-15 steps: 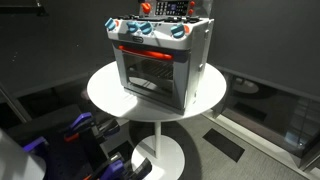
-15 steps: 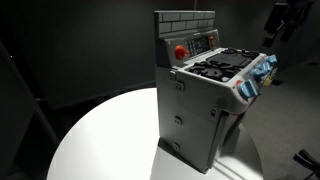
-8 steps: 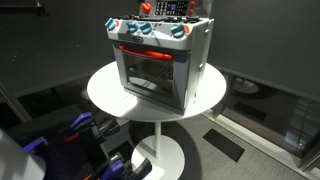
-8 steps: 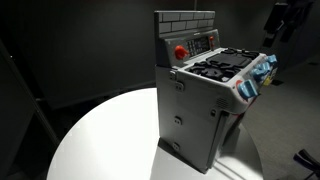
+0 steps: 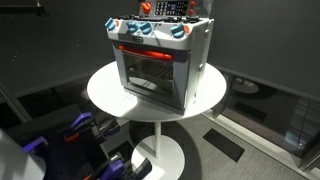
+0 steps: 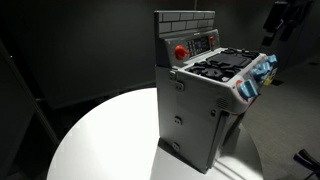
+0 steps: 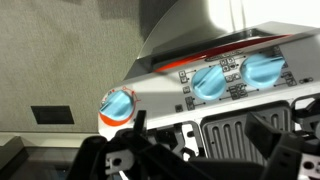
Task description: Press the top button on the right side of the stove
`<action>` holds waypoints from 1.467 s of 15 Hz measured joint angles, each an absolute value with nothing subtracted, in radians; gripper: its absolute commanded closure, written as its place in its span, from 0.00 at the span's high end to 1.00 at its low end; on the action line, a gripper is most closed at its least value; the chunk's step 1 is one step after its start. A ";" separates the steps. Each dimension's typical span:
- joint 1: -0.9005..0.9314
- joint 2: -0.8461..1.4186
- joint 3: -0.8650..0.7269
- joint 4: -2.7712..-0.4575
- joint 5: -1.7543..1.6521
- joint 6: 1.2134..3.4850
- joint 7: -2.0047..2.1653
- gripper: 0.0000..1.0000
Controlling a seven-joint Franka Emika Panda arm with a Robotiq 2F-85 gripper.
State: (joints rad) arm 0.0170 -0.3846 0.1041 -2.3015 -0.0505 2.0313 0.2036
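The stove (image 5: 160,60) is set upright on the round white surface (image 5: 105,92), near its middle, with the glass door and red strip turned toward the camera. In an exterior view a red button (image 6: 181,51) is seen on the raised back panel. In the wrist view the tool (image 7: 195,160) is shown spread wide with nothing held between its dark fingers (image 7: 110,158), and the blue knobs (image 7: 220,80) lie beyond them, apart from the tool
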 measured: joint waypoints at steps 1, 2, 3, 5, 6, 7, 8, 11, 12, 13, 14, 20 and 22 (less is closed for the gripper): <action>0.017 -0.384 0.104 -2.295 -0.051 2.036 0.204 1.00; 0.016 -0.382 0.103 -2.286 -0.051 2.043 0.205 1.00; 0.015 -0.378 0.102 -2.273 -0.051 2.050 0.206 1.00; 0.010 -0.363 0.100 -2.244 -0.051 2.070 0.208 1.00; 0.005 -0.352 0.100 -2.229 -0.052 2.085 0.211 1.00; -0.001 -0.338 0.099 -2.214 -0.053 2.100 0.212 1.00; -0.006 -0.323 0.098 -2.200 -0.056 2.117 0.214 1.00; -0.025 -0.266 0.093 -2.162 -0.080 2.183 0.234 1.00; -0.030 -0.244 0.091 -2.150 -0.089 2.206 0.242 1.00; -0.033 -0.224 0.089 -2.139 -0.095 2.226 0.251 1.00; -0.036 -0.202 0.086 -2.127 -0.100 2.247 0.259 1.00; -0.038 -0.089 0.081 -2.046 -0.149 2.302 0.341 1.00; -0.038 -0.061 0.081 -2.022 -0.170 2.302 0.372 1.00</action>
State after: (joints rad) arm -0.0378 -0.0607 0.0807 -2.0219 -0.1698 2.3022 0.3716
